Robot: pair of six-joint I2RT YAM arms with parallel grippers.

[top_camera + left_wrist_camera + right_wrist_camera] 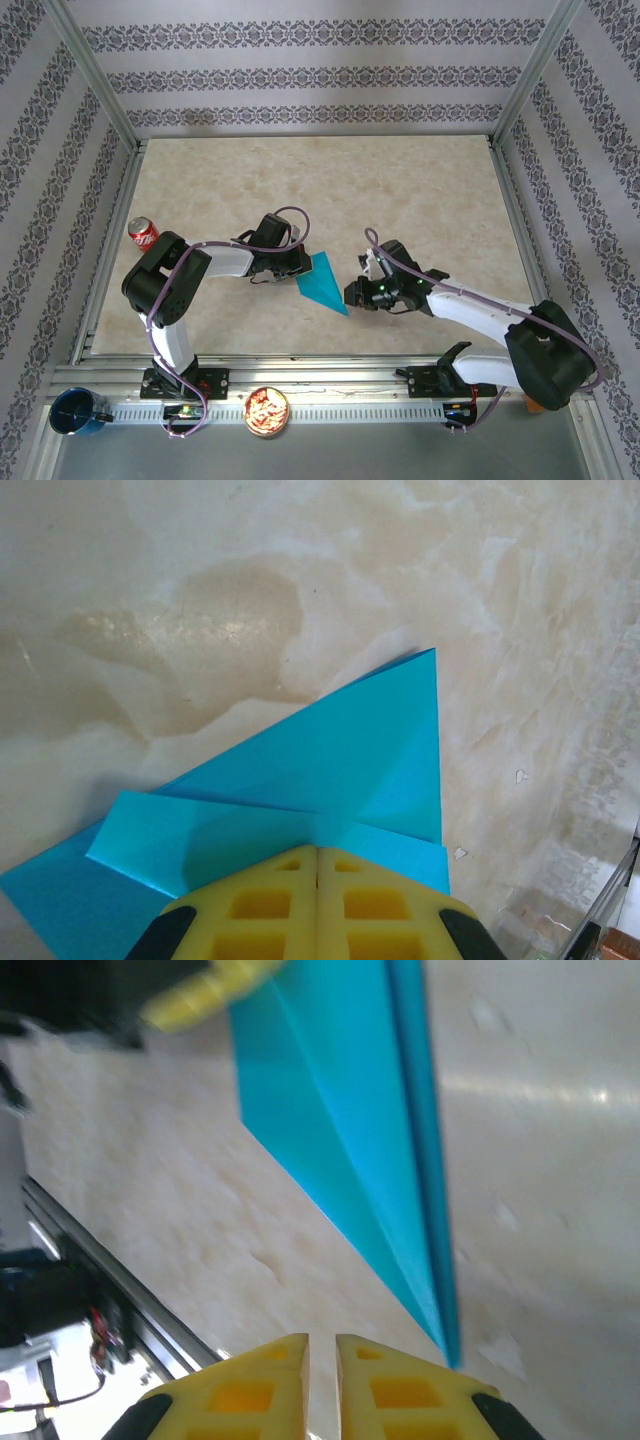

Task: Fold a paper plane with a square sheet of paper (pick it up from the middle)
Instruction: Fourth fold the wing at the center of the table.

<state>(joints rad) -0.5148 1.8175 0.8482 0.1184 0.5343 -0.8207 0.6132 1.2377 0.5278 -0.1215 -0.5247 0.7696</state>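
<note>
Left gripper (317, 865) tight on paper plane (350, 750)

Overhead view: bright, even, sharp. Left wrist view: broad glare on the glossy bench (200, 630); the paper plane (330, 760) casts a faint soft shadow. Right wrist view: blurred throughout, right tool (322, 1350) soft.

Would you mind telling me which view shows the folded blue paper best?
The left wrist view: the paper plane is close and sharp, its layered folds plain, though the left pincer covers its near end. The top external view shows it whole but small; the right wrist view shows it blurred and cropped.
</note>
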